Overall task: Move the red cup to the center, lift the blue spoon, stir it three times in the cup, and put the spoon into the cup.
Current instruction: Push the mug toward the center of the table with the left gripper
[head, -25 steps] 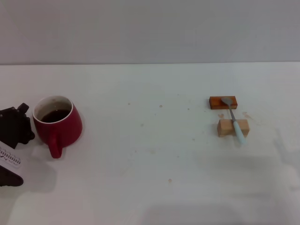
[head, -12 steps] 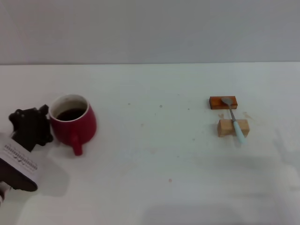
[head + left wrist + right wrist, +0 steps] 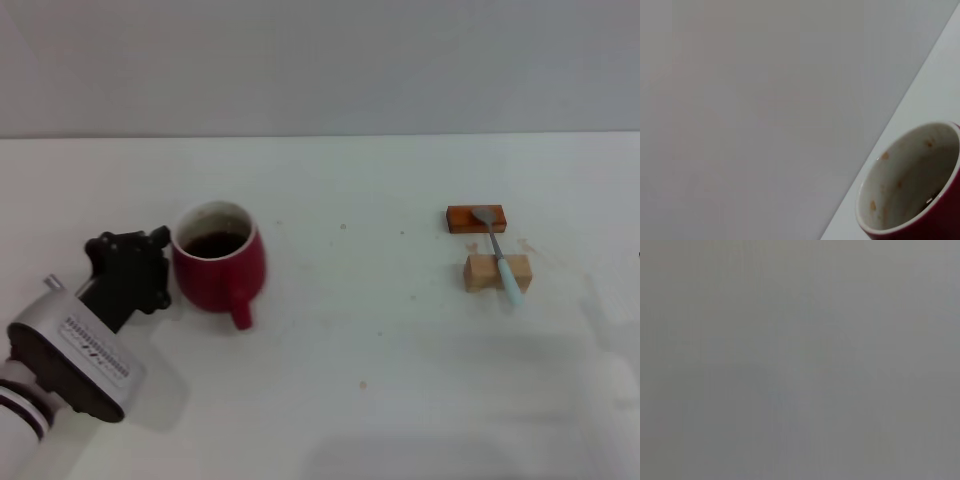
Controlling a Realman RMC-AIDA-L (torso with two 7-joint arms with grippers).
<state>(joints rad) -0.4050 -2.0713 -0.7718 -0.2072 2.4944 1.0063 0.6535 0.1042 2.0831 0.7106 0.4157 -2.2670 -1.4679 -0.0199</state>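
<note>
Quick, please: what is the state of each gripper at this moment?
Left gripper: pressed against the left side of the red cup; open or shut cannot be told.
Right gripper: not in view.

White table (image 3: 360,340) bears the red cup (image 3: 218,270) and 2 blocks (spoon-bridged) (image 3: 490,245).

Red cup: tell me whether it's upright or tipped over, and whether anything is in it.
Upright: the squat dark-red ceramic cup stands on its base on the white table, rim up, with dark liquid inside.
</note>
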